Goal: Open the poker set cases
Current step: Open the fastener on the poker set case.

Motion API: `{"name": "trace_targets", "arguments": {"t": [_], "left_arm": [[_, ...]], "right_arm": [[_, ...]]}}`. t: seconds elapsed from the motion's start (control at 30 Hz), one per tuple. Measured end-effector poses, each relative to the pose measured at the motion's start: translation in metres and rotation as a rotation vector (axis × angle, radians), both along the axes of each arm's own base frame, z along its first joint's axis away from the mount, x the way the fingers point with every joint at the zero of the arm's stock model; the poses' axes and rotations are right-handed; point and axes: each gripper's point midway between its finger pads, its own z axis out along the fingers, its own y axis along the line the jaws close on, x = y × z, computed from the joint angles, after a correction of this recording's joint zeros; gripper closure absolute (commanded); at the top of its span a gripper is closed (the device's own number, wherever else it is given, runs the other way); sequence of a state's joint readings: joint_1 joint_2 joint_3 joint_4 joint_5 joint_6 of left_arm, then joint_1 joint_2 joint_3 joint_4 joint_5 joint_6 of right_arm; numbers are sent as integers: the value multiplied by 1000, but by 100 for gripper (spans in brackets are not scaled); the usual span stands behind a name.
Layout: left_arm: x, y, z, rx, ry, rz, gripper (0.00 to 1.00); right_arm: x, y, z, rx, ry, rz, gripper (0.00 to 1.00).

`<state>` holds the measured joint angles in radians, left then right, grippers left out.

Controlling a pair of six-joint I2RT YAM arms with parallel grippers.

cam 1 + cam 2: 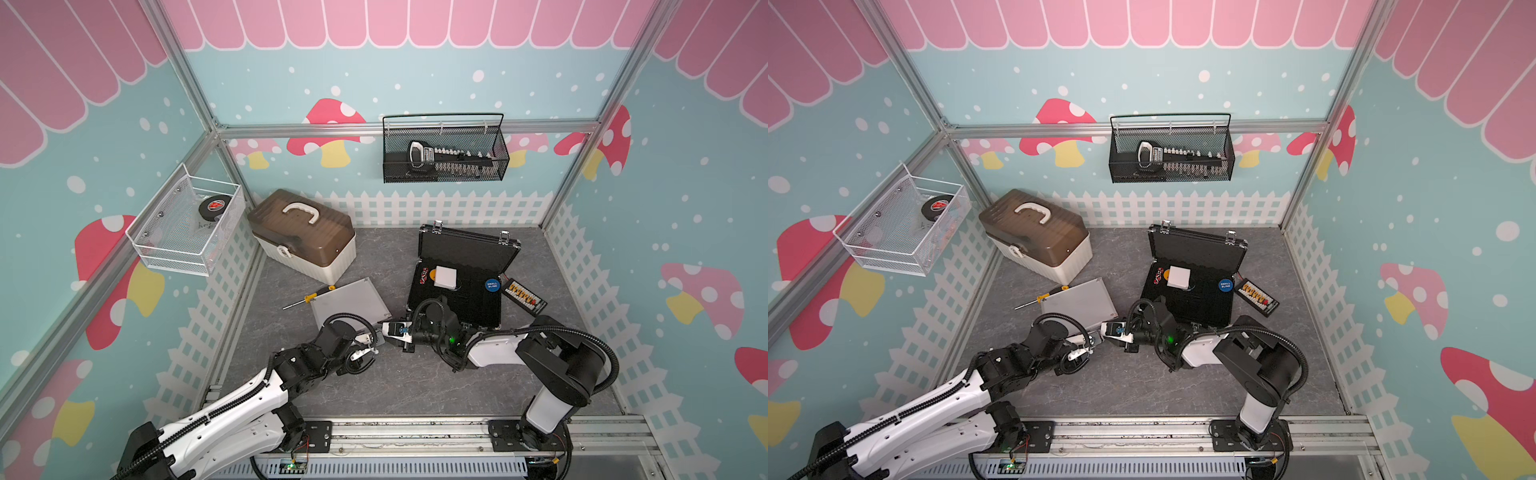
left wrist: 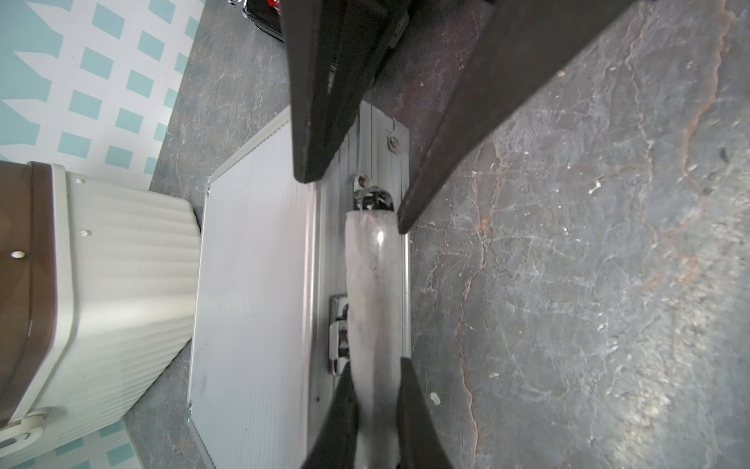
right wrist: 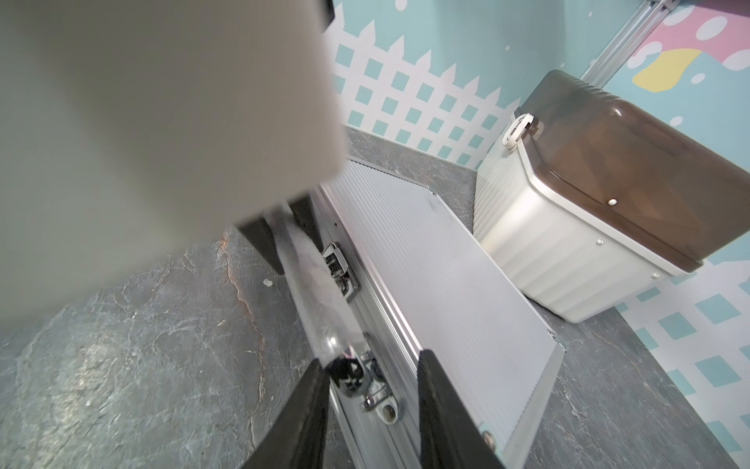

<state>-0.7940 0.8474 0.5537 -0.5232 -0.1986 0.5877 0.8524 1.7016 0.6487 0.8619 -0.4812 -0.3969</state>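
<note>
Where my left gripper (image 2: 376, 363) sits, its fingers are clamped tight on the pale handle (image 2: 371, 264) of the silver case (image 2: 251, 284); my right gripper (image 3: 373, 359) has its fingers apart, straddling the handle's dark far end, one finger touching it. Flat on the grey table (image 2: 568, 284), that case lies closed, its back edge just beside the white box (image 3: 548, 243). To its right in both top views, the black case (image 1: 469, 299) stands open, lid upright
</note>
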Motion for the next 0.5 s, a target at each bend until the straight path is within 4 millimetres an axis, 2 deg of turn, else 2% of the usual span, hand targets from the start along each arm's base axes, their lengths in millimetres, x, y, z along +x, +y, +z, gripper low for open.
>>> {"name": "trace_targets", "arguments": {"t": [0.17,0.33,0.5], "left_arm": [[-1,1,6,-12,-32,-14,100],[-1,0,15,-38,-69,-27,100],[2,-3,20,-55,-91,-29,100]], "right_arm": [[-4,3,8,22,-47,7,61],[-18,-2,13,36,-87,32,62],[-32,0,26,53,-119,79,62]]}}
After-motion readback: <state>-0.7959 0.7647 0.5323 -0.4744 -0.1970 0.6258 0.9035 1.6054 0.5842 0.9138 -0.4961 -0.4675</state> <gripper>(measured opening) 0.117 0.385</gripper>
